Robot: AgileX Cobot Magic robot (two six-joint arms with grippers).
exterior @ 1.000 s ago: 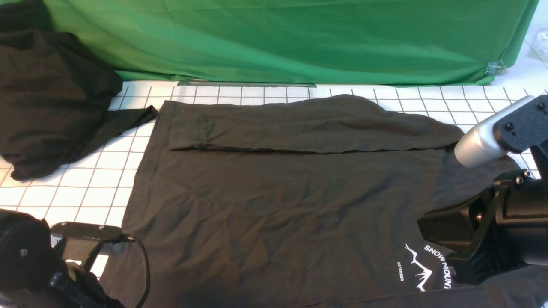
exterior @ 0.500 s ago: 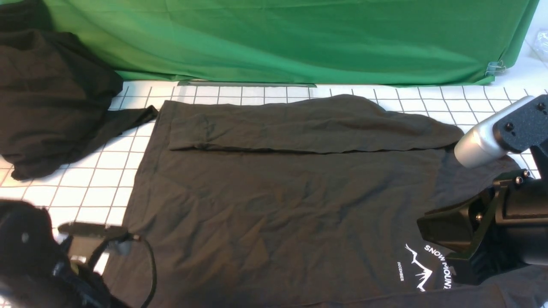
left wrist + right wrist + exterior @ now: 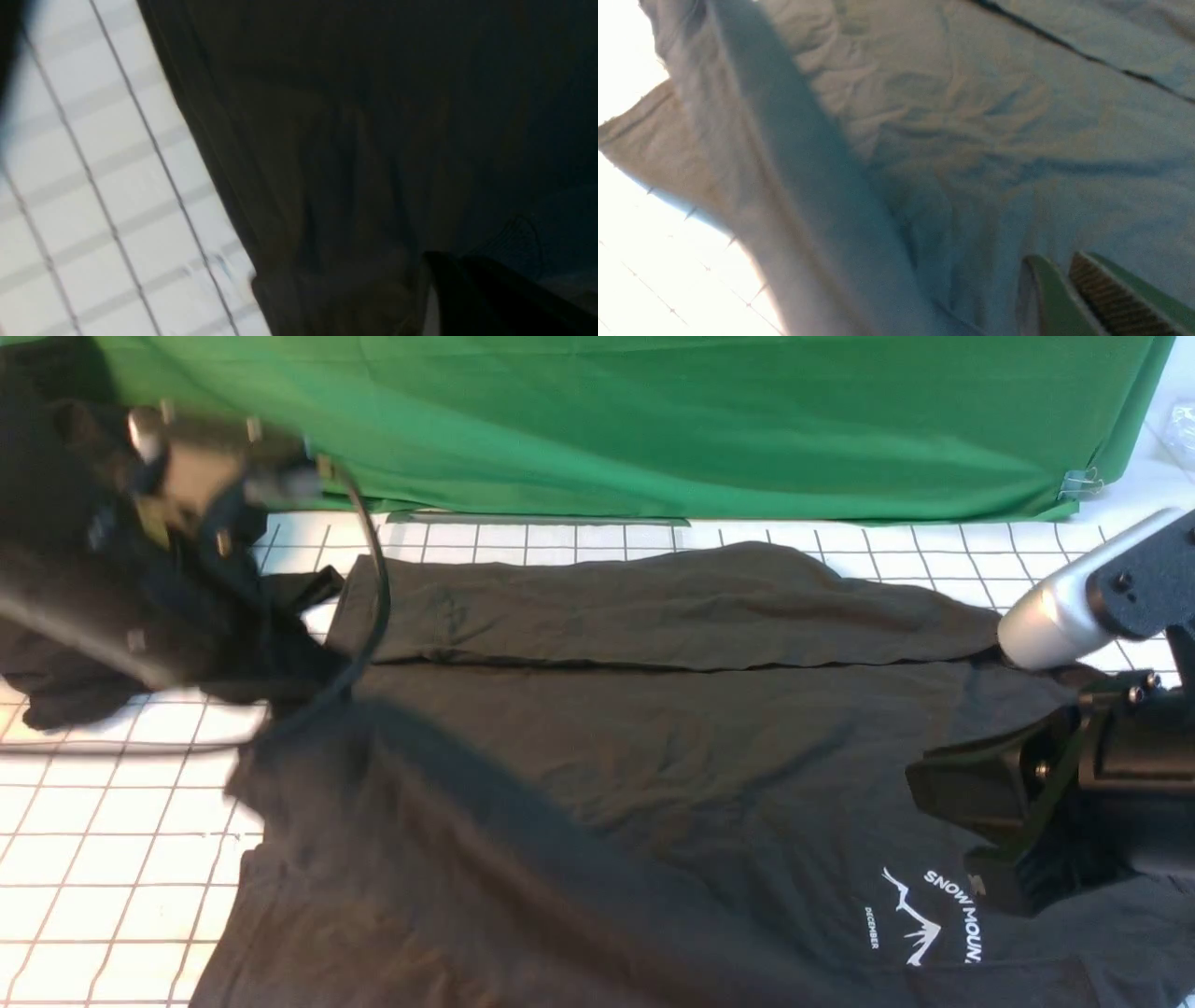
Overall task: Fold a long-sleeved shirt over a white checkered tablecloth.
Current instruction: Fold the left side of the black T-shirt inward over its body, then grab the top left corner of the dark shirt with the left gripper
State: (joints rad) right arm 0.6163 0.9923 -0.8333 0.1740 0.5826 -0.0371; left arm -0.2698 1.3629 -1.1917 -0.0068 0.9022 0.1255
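Black shirt (image 3: 653,756) mid-fold: left fingers (image 3: 472,294) pinch hem at ten o'clock; right fingers (image 3: 1045,303) nearly shut, hold unclear; next, lay flat.

Left gripper (image 3: 245,658) high, right gripper (image 3: 1057,275) high too

Surface: my whole work area is the white checkered tablecloth (image 3: 121,859), thin dark grid on white. I can't see the table under it.
Bare cloth: a big open patch on the near side of my left gripper (image 3: 285,683), plus a strip beyond the shirt's far edge.
Middle: the long-sleeved shirt (image 3: 653,784) lies spread and wrinkled from the left gripper across to my right gripper (image 3: 990,887), which is at the end with the white print.
Left: a black garment heap (image 3: 47,695) lies just outboard of the left gripper. The feed's too blurry there to say if it touches the shirt.
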